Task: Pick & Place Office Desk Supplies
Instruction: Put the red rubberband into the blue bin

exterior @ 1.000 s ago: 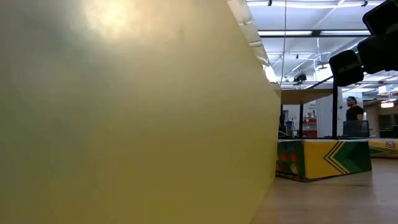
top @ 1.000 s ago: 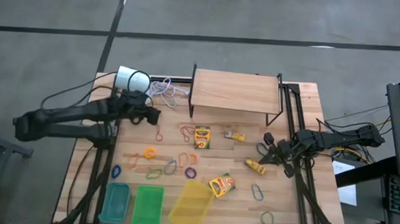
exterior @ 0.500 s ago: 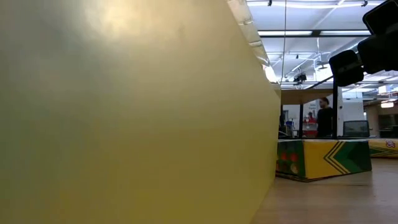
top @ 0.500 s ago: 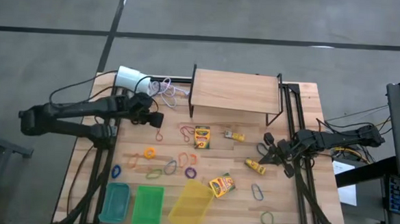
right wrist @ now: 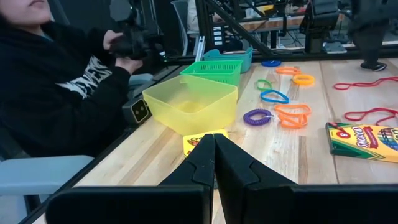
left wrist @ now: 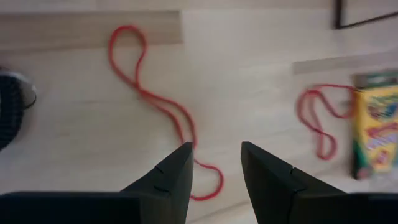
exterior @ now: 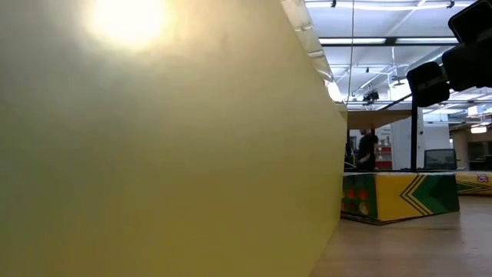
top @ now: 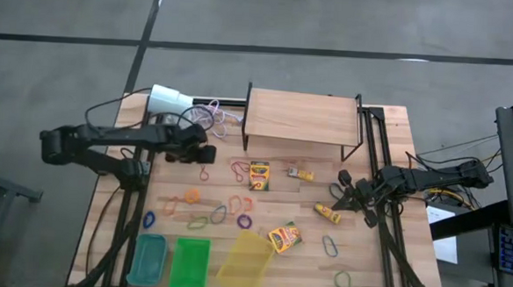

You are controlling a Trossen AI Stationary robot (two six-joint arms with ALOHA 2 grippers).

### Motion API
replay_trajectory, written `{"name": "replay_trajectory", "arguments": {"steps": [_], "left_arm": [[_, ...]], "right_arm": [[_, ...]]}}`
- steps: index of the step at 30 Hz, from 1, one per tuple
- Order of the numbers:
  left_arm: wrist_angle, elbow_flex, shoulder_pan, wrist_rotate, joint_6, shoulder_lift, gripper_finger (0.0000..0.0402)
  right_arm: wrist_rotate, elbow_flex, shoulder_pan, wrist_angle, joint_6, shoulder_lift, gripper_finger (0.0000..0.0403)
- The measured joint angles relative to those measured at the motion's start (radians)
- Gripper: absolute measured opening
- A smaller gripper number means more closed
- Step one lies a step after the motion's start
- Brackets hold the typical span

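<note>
- The red rubber-band loop (left wrist: 163, 106) lies stretched out on the wood just in front of the left gripper (left wrist: 214, 163), one end curling between the two dark fingertips; the fingers (left wrist: 173, 174) stand partly apart with nothing between them but the tabletop.
- From above, that left gripper (top: 205, 151) hangs over the far left part of the table (top: 389, 124), with the red loop (top: 204, 171) just beside its tip.
- A second red loop (left wrist: 317, 118) sits a little further along, next to a yellow-and-green crayon box (left wrist: 375, 130) that lies flat near the foot of the wooden shelf (top: 302, 116).
- Behind the left arm, a white cylinder (top: 168, 98) lies on its side at the far left corner, a thin pale cord (top: 212, 115) tangled next to it.
- The right gripper (right wrist: 214, 155) is pressed fully together and holds nothing; it waits well above the right side of the table (right wrist: 283, 155).
- Nearer the front edge are scattered coloured loops: an orange one (top: 191, 195), a purple one (top: 244, 220), a blue one (top: 149, 219).
- Another crayon box (top: 284, 237) lies tilted beside the yellow bin (top: 246, 264).
- The green basket (top: 189, 263) and the teal basket (top: 148, 259) stand in a row with that bin along the front edge.
- A person in a dark hooded top (right wrist: 56, 81) sits just off the table's edge by the bins.
</note>
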Motion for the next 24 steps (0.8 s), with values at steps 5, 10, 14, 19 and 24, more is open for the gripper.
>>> {"name": "replay_trajectory", "arguments": {"steps": [5,10,14,19,24], "left_arm": [[0.001,0.007,0.002,0.016,-0.043,0.082,0.0141],[0.026,0.014,0.004,0.019,-0.050,0.132,0.0141],[0.032,0.014,0.006,0.018,-0.061,0.178,0.0141],[0.031,0.019,0.006,0.026,-0.068,0.233,0.0141],[0.032,0.019,0.006,0.024,-0.068,0.240,0.0133]], "right_arm": [[0.000,0.000,0.000,0.000,0.000,0.000,0.0008],[0.000,0.000,0.000,0.000,0.000,0.000,0.0008],[0.000,0.000,0.000,0.000,0.000,0.000,0.0008],[0.000,0.000,0.000,0.000,0.000,0.000,0.0008],[0.000,0.000,0.000,0.000,0.000,0.000,0.0008]]}}
